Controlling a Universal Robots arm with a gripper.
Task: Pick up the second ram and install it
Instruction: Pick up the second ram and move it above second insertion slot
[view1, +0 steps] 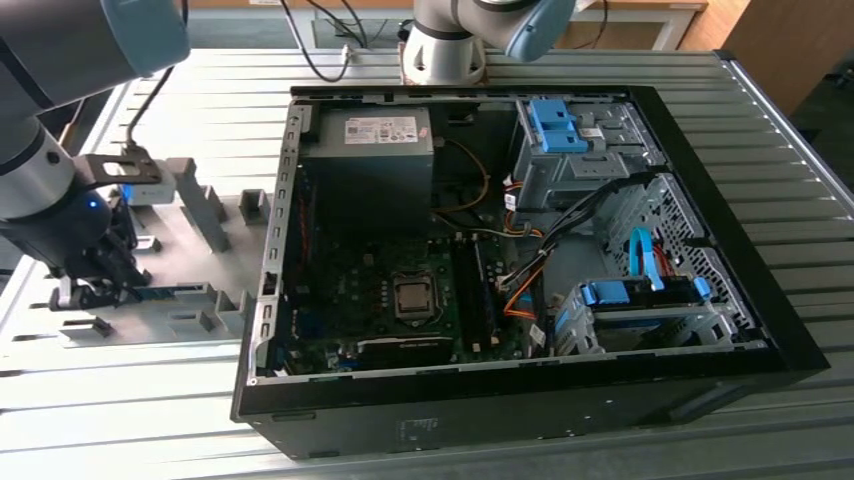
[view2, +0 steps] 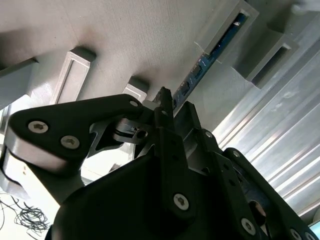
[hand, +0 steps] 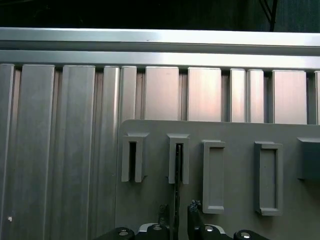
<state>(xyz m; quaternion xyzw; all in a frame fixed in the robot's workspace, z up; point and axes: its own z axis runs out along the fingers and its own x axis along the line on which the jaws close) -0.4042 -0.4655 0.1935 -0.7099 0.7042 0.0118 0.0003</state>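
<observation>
Standing by the slatted aluminium table (view1: 134, 400), I see the arm bent down over the grey fixture plate (view1: 167, 250), out at about nine o'clock from the open computer case (view1: 534, 410) in the exterior view. The gripper (view1: 100, 295) hangs low at the plate's eight o'clock corner. The second ram (view1: 171, 291) stands on its edge there, reaching away from the gripper toward three o'clock and the case. In the first wrist view the two black fingertips (hand: 162, 210) sit one on each side of the thin stick (hand: 176, 185), with a sliver of daylight on both sides, so the jaws straddle it, spread, without pinching it. The stick's far end is seated in a slotted grey block (hand: 184, 160) on the plate (hand: 235, 230). The second wrist view shows the same: the blue-green board (view2: 202, 62) runs from the block (view2: 220, 22) down between the fingers of the gripper (view2: 175, 102). Inside the case, the motherboard (view1: 387, 290) lies flat, its long black slots (view1: 467, 290) at three o'clock of the processor socket (view1: 411, 297).
</observation>
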